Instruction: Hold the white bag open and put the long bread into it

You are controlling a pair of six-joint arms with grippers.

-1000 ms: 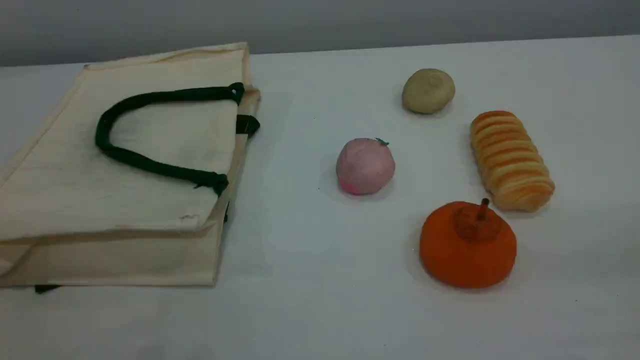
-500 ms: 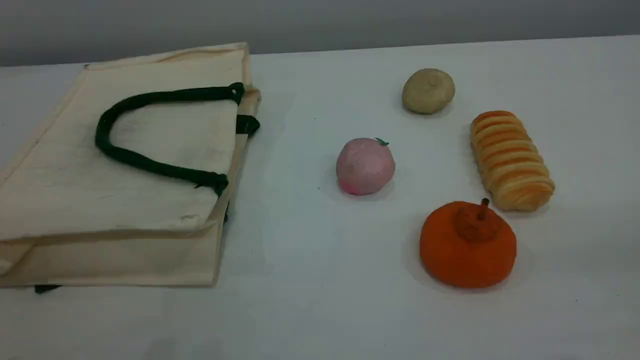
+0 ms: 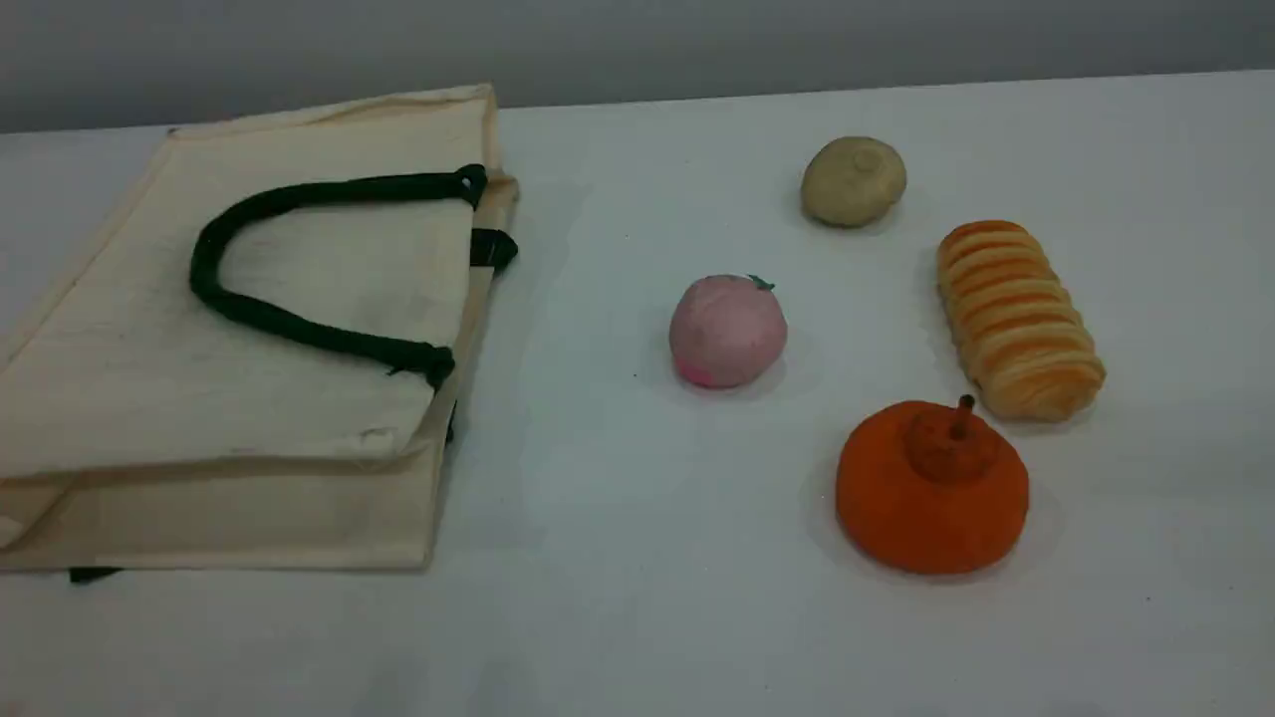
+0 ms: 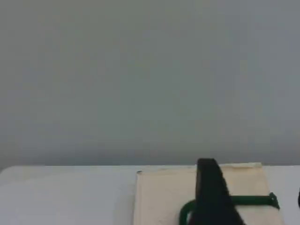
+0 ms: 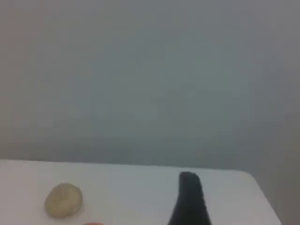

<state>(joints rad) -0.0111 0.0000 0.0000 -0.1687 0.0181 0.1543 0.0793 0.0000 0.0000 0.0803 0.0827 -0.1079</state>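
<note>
Where a white surface (image 3: pixel 618 597) meets a grey wall (image 3: pixel 637 40), the oblong golden-yellow ridged bread loaf (image 3: pixel 1018 319) lies at right, well apart from the cream canvas tote bag (image 3: pixel 149 378). The right end effector (image 5: pixel 190 199) is spread wide, and the left end effector (image 4: pixel 213 197) cannot be judged.

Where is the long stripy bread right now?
In the scene view, the long bread lies on the right, between the beige bun and the orange ball.

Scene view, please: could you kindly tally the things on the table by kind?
Bags: 1 (the white bag)
Breads: 2 (the long bread, the beige bun)
Fruit-like balls: 2 (the pink ball, the orange ball)
Total: 5
</note>
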